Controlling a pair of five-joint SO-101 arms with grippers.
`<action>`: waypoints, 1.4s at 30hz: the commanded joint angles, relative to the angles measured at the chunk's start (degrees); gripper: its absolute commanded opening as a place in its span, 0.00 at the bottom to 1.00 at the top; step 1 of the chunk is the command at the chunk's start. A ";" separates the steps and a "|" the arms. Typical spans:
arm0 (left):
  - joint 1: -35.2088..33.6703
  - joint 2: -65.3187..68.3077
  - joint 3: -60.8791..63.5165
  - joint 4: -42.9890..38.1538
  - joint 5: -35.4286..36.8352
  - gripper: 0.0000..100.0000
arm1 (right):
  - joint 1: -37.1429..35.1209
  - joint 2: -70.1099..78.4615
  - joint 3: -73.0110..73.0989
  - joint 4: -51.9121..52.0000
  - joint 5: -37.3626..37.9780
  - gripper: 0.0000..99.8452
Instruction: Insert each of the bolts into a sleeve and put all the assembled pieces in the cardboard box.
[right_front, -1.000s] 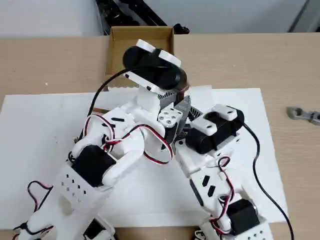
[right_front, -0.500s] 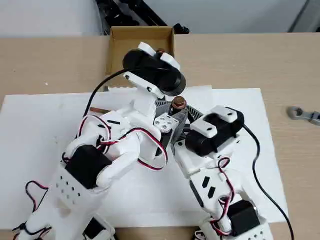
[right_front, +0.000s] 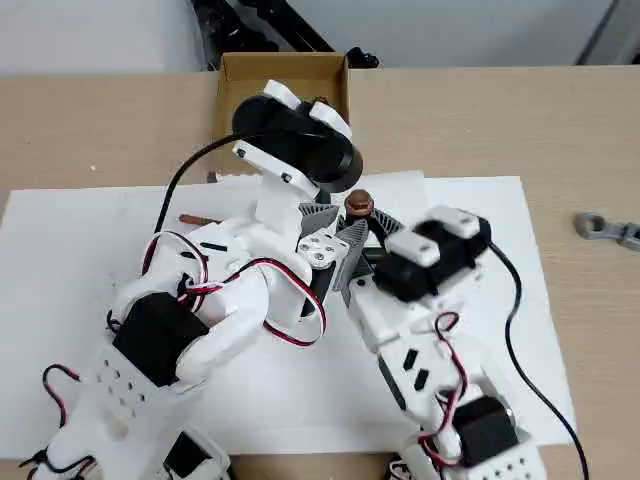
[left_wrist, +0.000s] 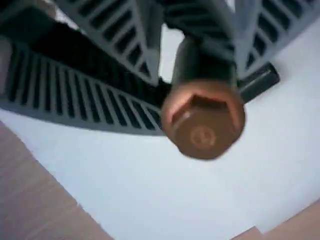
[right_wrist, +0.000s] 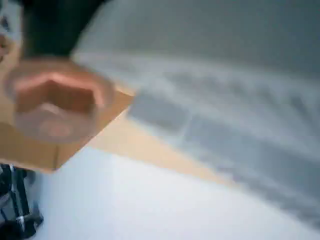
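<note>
From above, the left gripper (right_front: 354, 220) and the right gripper (right_front: 348, 250) meet over the white paper (right_front: 90, 260), just in front of the cardboard box (right_front: 285, 75). A copper bolt (right_front: 358, 205) stands head up between grey fingers (right_front: 320, 214). A second bolt (right_front: 195, 219) lies on the paper beside the left arm, and a metal tool (right_front: 604, 228) lies on the table (right_front: 560, 120), well apart.

In the left wrist view, a black sleeve (left_wrist: 205, 65) shows between grey fingers, and the bolt's hex head caps the sleeve's end.

In the right wrist view, the bolt and sleeve show blurred beside a grey finger (right_wrist: 225, 100), with the box edge behind them. Whether the right gripper grasps anything I cannot tell.
</note>
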 joint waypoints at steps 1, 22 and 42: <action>-2.99 -0.88 -2.51 0.35 -0.88 0.09 | 1.10 5.58 -8.53 -1.63 -0.70 0.00; -30.95 -0.79 -2.07 11.52 -9.67 0.01 | 4.26 57.80 -42.46 -19.74 -0.53 0.00; -37.54 -0.70 9.54 12.22 -14.33 0.01 | 8.57 127.52 -94.51 -28.09 -0.88 0.01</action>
